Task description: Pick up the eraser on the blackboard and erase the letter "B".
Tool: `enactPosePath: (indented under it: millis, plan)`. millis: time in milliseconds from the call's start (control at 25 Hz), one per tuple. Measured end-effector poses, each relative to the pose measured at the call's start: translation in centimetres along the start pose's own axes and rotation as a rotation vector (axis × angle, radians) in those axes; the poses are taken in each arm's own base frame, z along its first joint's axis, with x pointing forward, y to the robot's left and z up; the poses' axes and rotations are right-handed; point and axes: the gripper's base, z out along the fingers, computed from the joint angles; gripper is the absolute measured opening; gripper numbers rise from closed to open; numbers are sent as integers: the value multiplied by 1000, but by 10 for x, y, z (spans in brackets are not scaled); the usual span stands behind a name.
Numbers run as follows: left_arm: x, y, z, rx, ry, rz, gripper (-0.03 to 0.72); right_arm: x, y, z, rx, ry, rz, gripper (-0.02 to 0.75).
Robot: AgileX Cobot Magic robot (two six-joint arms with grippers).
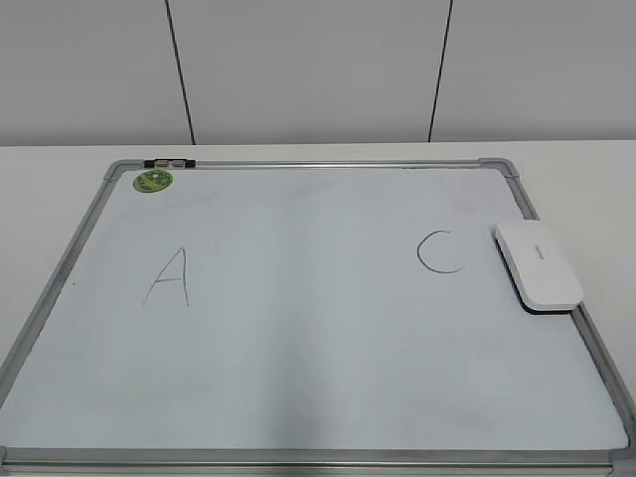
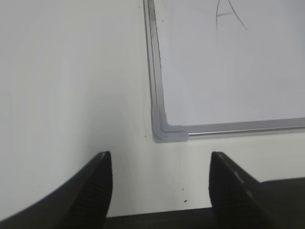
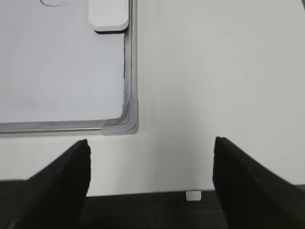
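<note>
The pale counter [image 1: 60,159] carries the blackboard [image 1: 298,397]. Both pincers, left [image 2: 159,183] and right [image 3: 150,174], hover spread and empty off its near corners. The eraser [image 1: 538,265] lies at its right edge beside "C" [image 1: 440,250]; "A" [image 1: 169,276] sits left, with bare board between.

Blackboard [image 1: 298,397] flat on white table [image 1: 60,164]

Pretty open here. The blackboard [image 1: 298,318] lies flat, its middle bare between the "A" [image 1: 169,277] and the "C" [image 1: 440,251]. Only raised thing is the eraser [image 1: 538,264], at the right edge touching the frame, just right of the "C". Green sticker [image 1: 153,181] and clip [image 1: 169,162] sit far-left. The table [image 2: 66,76] beside both near corners looks free.
</note>
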Motion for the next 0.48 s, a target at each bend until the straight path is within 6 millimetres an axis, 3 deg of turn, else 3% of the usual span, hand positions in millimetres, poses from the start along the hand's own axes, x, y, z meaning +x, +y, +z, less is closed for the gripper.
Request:
enactPosePath:
  millis: [200,480]
  plan:
    - [12,0,-17,-8,-135,-4,471,9,-1,-12,26,-101,25,592]
    - [19,0,-25,-15,-203,-8,471,18,0,-21,29,-186,28,593]
